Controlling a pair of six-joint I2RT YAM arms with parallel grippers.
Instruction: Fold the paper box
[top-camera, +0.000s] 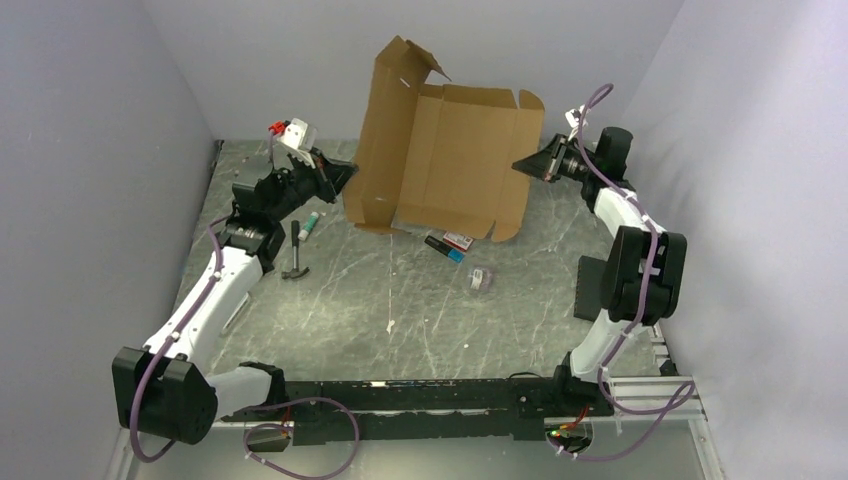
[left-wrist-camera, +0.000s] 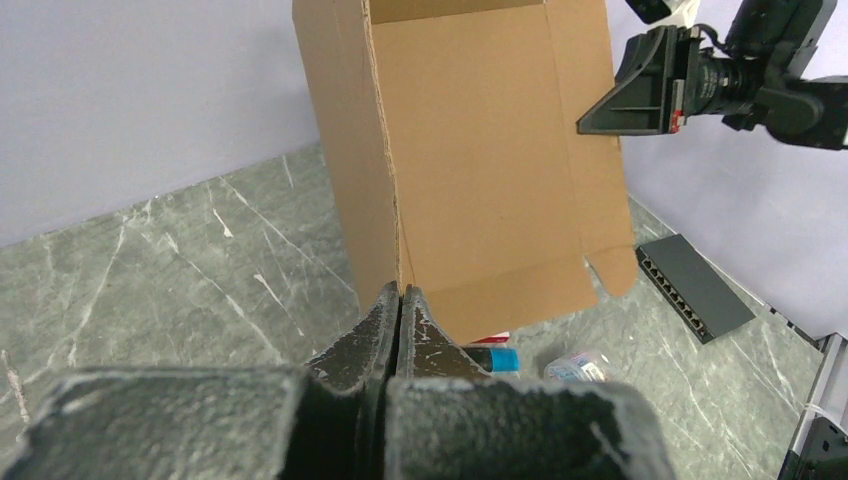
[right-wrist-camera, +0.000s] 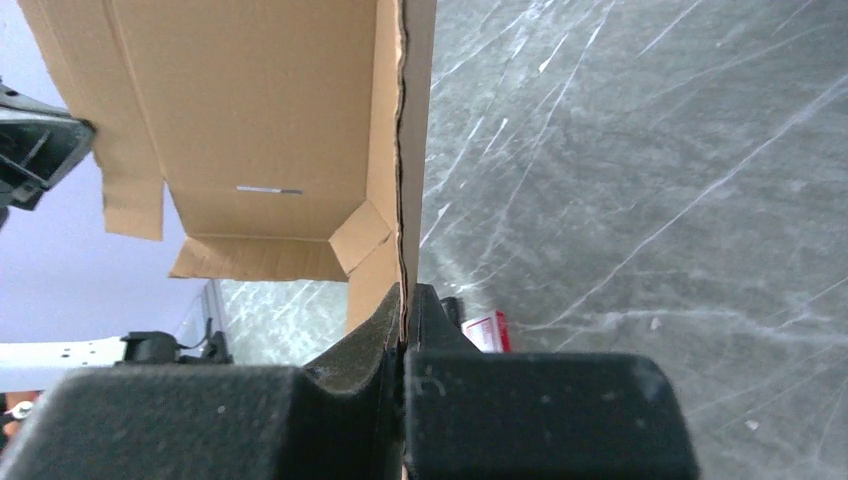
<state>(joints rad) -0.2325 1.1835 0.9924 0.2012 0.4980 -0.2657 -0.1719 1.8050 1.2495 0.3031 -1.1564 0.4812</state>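
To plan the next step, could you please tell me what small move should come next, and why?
Probably swing the right end effector slightly inward, creasing its side panel toward the middle. It and the left end effector are shut on opposite side edges of the paper box, which stands on edge, only partly folded.

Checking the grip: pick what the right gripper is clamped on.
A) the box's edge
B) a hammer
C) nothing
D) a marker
A: in the right wrist view the right gripper is shut with a thin edge of the box pinched between its fingers.
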